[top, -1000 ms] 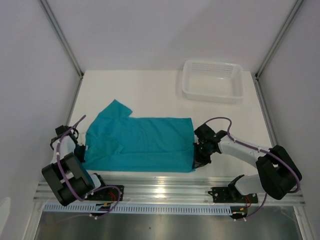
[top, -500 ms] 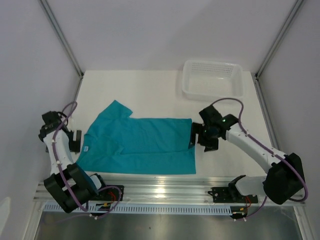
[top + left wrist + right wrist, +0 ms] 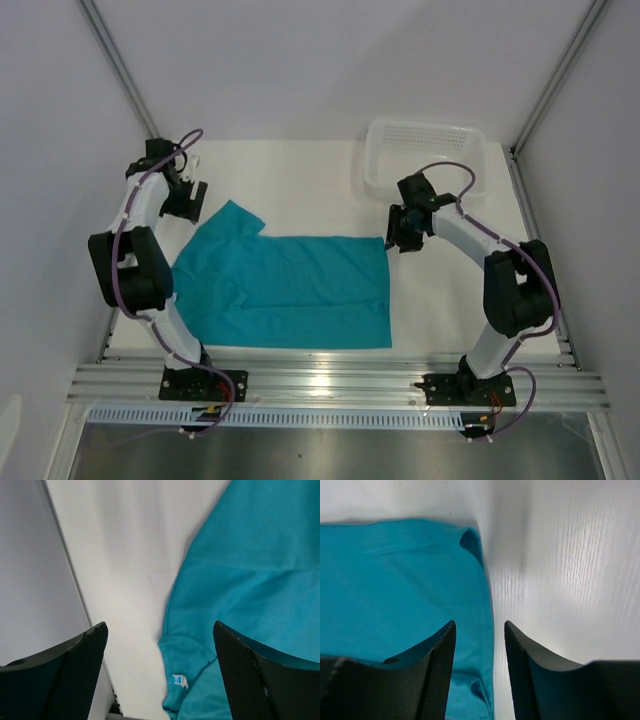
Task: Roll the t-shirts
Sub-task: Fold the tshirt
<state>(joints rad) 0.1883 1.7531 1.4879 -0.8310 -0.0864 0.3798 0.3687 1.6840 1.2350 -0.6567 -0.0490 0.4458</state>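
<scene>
At the upper left of the overhead view, the left claw (image 3: 188,203) is hovering over the white bench (image 3: 300,180) just beside the sleeve, its jaws spread wide and gripping nothing. The teal t-shirt (image 3: 285,285) is lying flat and unrolled across the middle of the frame. At its upper right corner, the right claw (image 3: 396,242) is hanging over the hem, jaws partly parted and empty. The white basket (image 3: 425,188) is sitting at the upper right.

t-shirt (image 3: 290,290): teal, wht label (image 3: 179,681) | basket (image 3: 425,192): wht, perforated | table (image 3: 300,180): wht
</scene>
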